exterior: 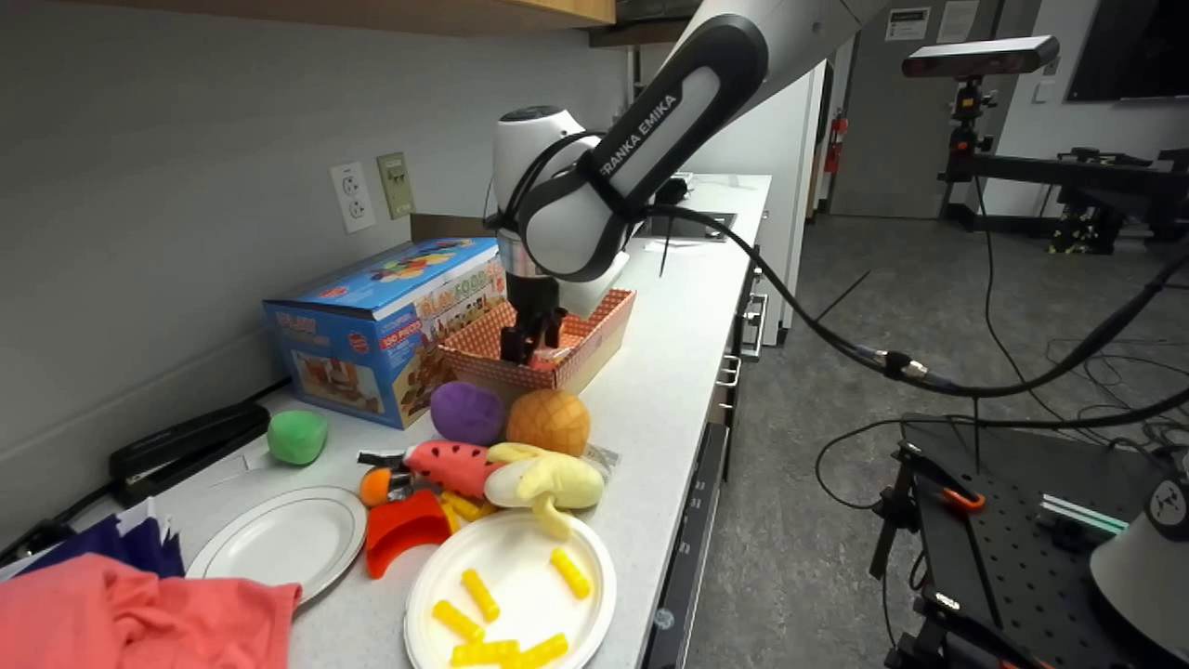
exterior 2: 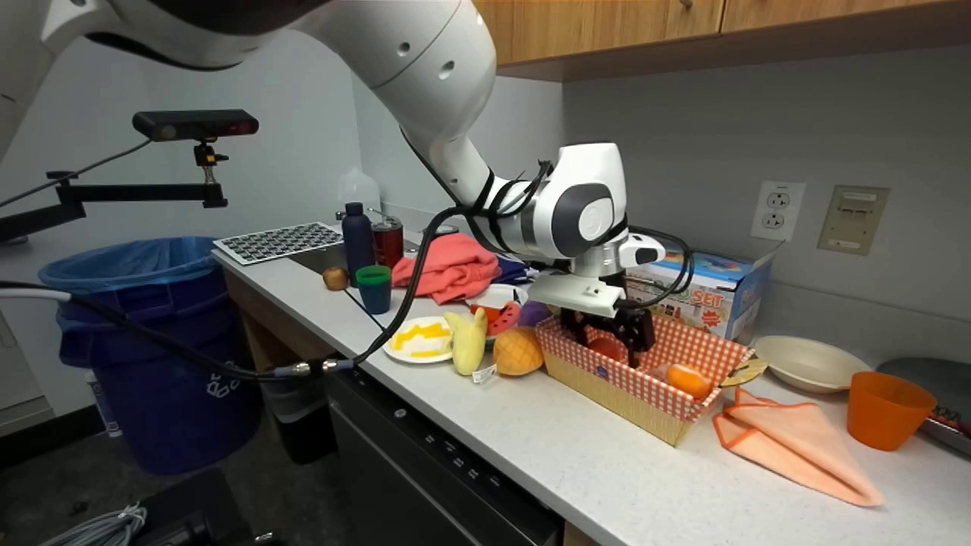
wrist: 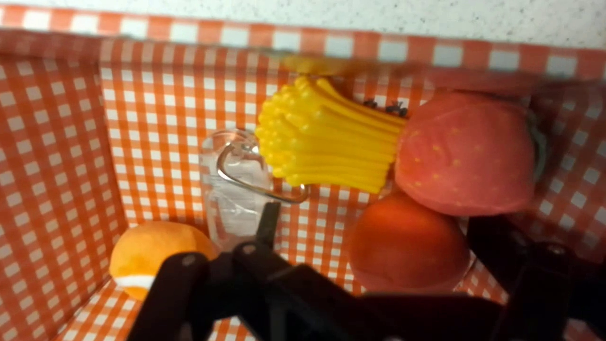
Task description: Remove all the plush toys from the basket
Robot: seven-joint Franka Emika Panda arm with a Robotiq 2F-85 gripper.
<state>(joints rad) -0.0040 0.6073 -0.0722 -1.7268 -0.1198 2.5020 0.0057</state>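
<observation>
Straddling a red toy (wrist: 409, 246), fingers (wrist: 268, 225) hang within basket walls (wrist: 47, 175).

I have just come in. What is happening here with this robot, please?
A Franka arm seems to be emptying toys from the checkered basket. Its gripper is inside, open, with a red tomato-like toy in the opening but not gripped. A strawberry plush and an orange toy are also in there. A banana plush, a watermelon plush and a purple plush lie outside it.

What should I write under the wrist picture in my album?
Open black gripper, round red toy and pink plush strawberry in an orange-and-white checked basket.
</observation>
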